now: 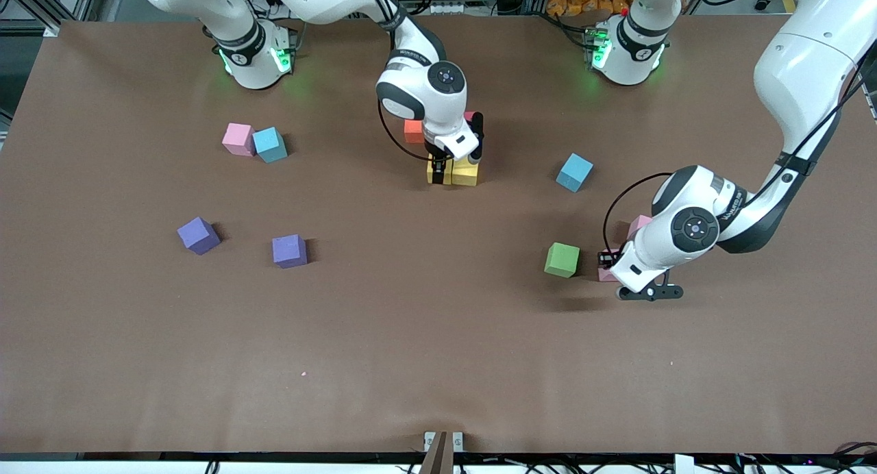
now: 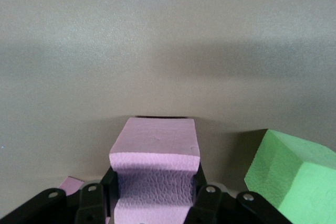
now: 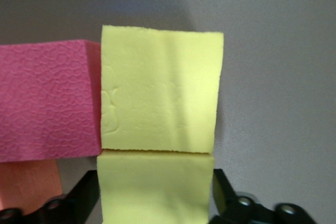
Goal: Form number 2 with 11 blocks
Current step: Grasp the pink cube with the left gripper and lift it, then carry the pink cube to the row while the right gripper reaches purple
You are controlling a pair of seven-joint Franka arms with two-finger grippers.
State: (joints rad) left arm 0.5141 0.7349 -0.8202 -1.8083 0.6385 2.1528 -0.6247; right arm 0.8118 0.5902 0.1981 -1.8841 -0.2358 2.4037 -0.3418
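Note:
My right gripper [image 1: 438,166] is down at the table's middle, its pads open on both sides of a yellow cube [image 3: 155,192]. That cube touches a second yellow cube [image 3: 160,90] [image 1: 466,173]. A red cube [image 3: 47,98] and an orange cube [image 1: 413,130] lie just farther from the front camera. My left gripper [image 1: 608,263] is shut on a pink cube [image 2: 155,140], squeezing it, low beside the green cube [image 1: 562,259] [image 2: 294,177]. Another pink cube [image 1: 640,224] shows by the left wrist. Two purple cubes [image 1: 199,235] [image 1: 289,251] and a pink cube [image 1: 238,138] lie toward the right arm's end.
One light-blue cube [image 1: 574,172] lies between the yellow pair and the left gripper. Another light-blue cube [image 1: 269,144] touches the pink cube at the right arm's end. The brown table [image 1: 438,364] is bare in the part nearest the front camera.

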